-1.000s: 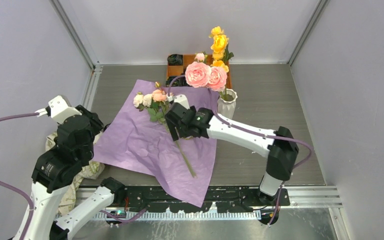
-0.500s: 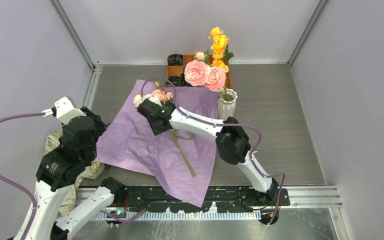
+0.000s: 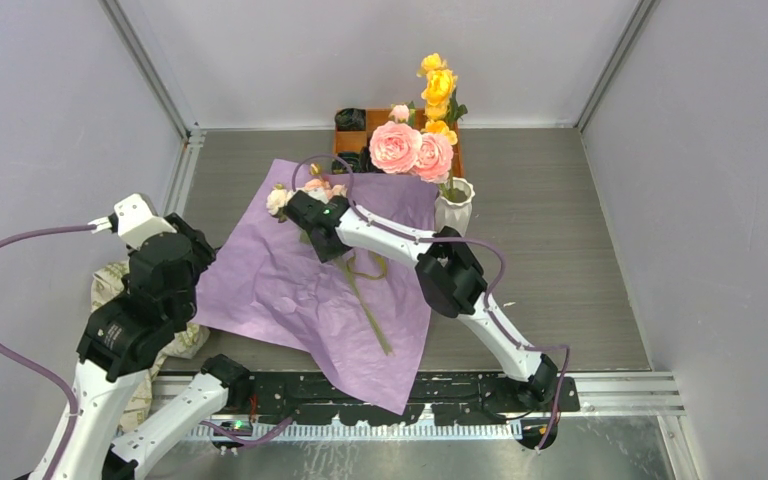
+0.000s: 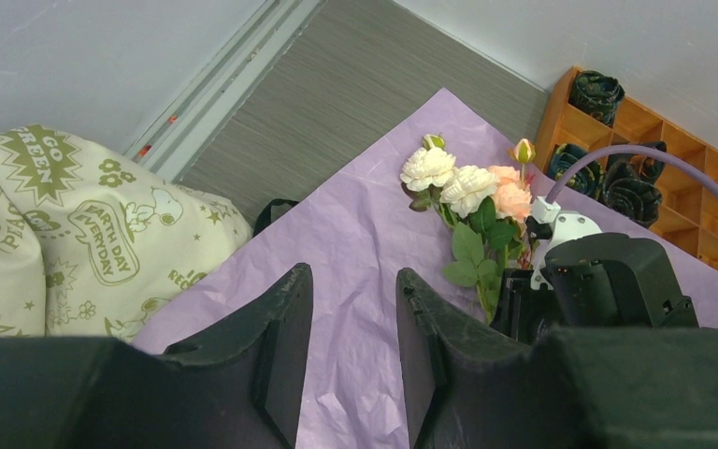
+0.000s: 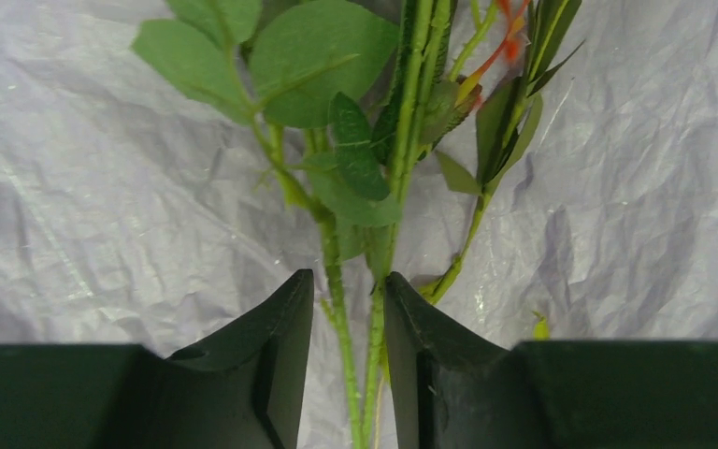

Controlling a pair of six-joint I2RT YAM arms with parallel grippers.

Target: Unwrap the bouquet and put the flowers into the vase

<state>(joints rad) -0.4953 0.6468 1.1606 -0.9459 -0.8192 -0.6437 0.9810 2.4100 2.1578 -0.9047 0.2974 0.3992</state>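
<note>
Right wrist cam: R gripper [image 5: 348,290] closing on green stems of the flowers [image 5: 318,56], which lie on crumpled purple paper [image 5: 103,234]. Top view: white vase [image 3: 453,212] stands just beside paper's far-right edge w/ pink & yellow roses [image 3: 410,148] in it. L gripper [image 4: 353,281] has jaws apart, nothing between, hovering over paper near printed cloth [image 4: 75,224].

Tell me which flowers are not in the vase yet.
The cream-and-peach spray, lying flat on the purple paper; the pink roses and yellow roses stand in the white vase.
</note>
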